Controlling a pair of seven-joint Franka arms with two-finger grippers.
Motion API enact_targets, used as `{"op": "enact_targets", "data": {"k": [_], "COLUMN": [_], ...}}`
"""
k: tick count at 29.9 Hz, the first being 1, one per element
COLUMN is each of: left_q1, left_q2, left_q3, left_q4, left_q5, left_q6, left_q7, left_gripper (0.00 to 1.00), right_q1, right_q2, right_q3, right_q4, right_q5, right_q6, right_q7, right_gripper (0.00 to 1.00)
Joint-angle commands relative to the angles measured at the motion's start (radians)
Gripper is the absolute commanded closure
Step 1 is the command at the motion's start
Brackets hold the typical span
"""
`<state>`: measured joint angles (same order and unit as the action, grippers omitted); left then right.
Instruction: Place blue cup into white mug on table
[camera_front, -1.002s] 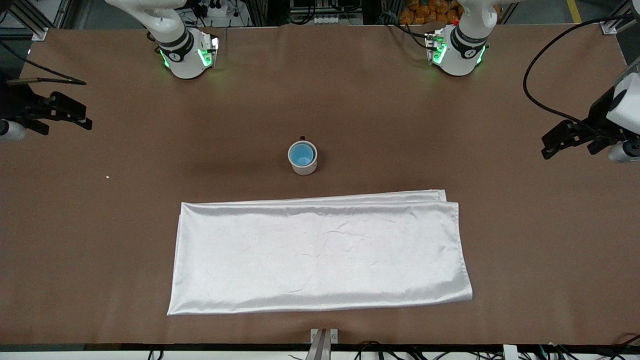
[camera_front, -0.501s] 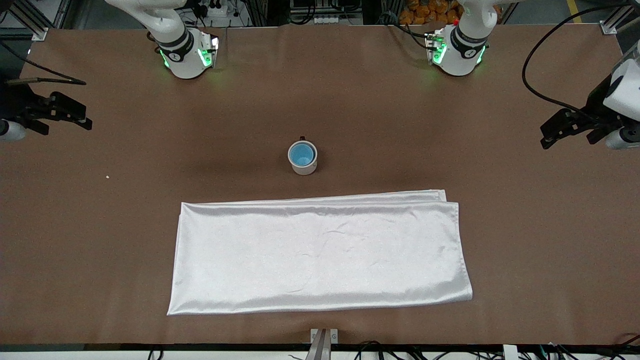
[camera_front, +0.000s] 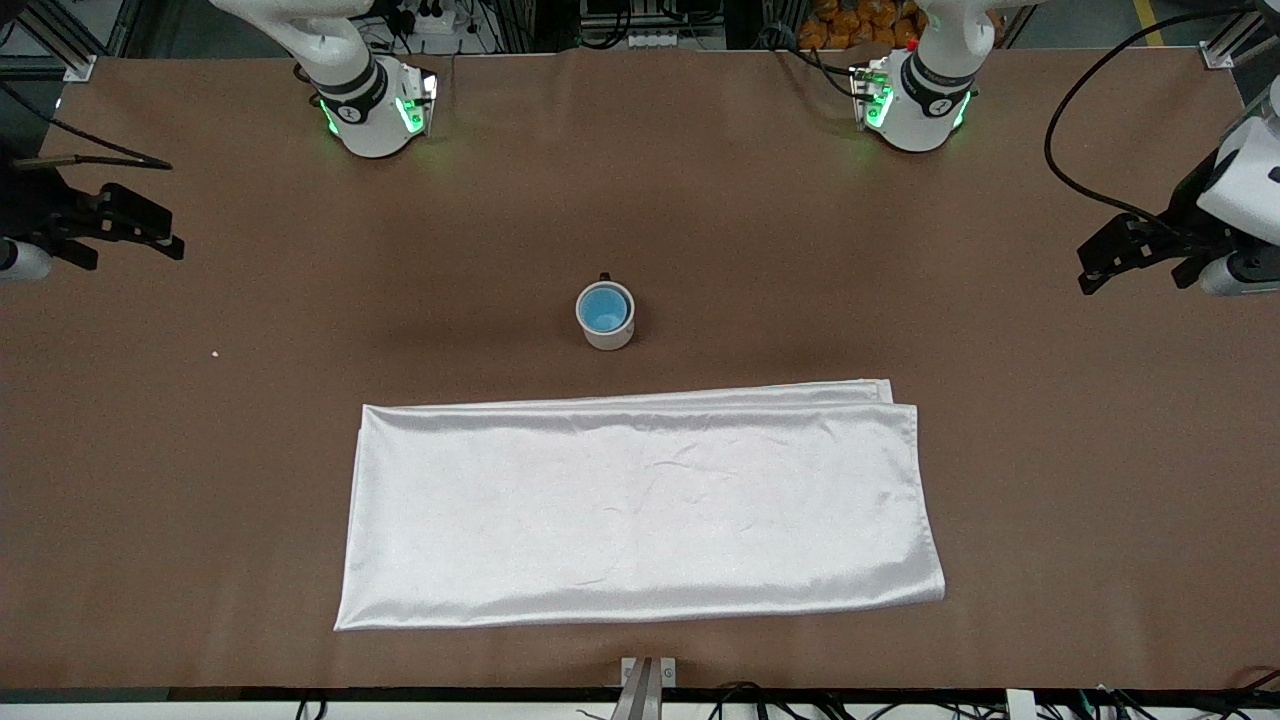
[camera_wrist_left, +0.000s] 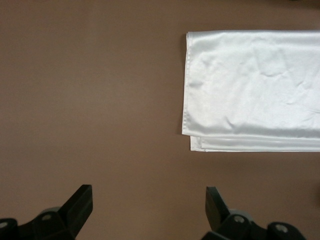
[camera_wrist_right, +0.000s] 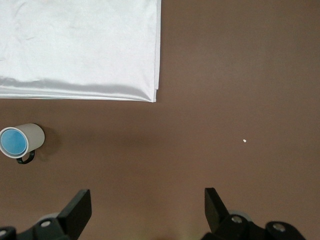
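The blue cup (camera_front: 604, 307) sits inside the white mug (camera_front: 609, 334), which stands upright on the brown table (camera_front: 760, 230) at its middle. The mug's dark handle (camera_front: 604, 277) points toward the robots' bases. In the right wrist view the blue cup (camera_wrist_right: 13, 141) shows inside the white mug (camera_wrist_right: 34, 136). My left gripper (camera_front: 1098, 267) is open and empty over the table's edge at the left arm's end; the left wrist view (camera_wrist_left: 148, 207) shows only bare table between its fingers. My right gripper (camera_front: 152, 228) is open and empty over the right arm's end, also seen in the right wrist view (camera_wrist_right: 147, 207).
A folded white satin cloth (camera_front: 640, 505) lies flat, nearer to the front camera than the mug; it also shows in the left wrist view (camera_wrist_left: 255, 90) and the right wrist view (camera_wrist_right: 80, 47). A tiny white speck (camera_front: 215, 353) lies on the table toward the right arm's end.
My left gripper has drawn a little toward the robots' bases. The right arm, mug and cup have not moved.
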<state>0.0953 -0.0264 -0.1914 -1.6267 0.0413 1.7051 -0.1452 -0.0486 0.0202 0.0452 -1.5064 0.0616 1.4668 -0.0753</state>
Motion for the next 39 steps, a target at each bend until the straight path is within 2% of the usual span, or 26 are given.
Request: {"op": "enact_targets", "data": {"k": [1, 21, 29, 39], "left_q1": [-0.002, -0.008, -0.006, -0.006], "left_q2": [-0.024, -0.023, -0.023, -0.023], "left_q3": [0.009, 0.007, 0.009, 0.010], "left_q4": [-0.024, -0.016, -0.016, -0.016], "left_q5": [-0.021, -0.031, -0.067, -0.070], "left_q6": [-0.002, -0.047, -0.059, -0.059], "left_q7": [0.045, 0.059, 0.059, 0.058], "left_gripper": [0.00, 0.00, 0.00, 0.00], "right_q1": [-0.005, -0.005, -0.005, -0.005], "right_q2": [-0.011, -0.011, -0.011, -0.011], "right_q3": [0.007, 0.004, 0.009, 0.009], "right_q4": [0.006, 0.006, 0.006, 0.006], "right_q5": [-0.008, -0.013, -0.063, -0.066], "right_q6": [-0.014, -0.014, -0.006, -0.005], "right_q7": [0.012, 0.008, 0.011, 0.012], "right_gripper": [0.00, 0.00, 0.00, 0.00]}}
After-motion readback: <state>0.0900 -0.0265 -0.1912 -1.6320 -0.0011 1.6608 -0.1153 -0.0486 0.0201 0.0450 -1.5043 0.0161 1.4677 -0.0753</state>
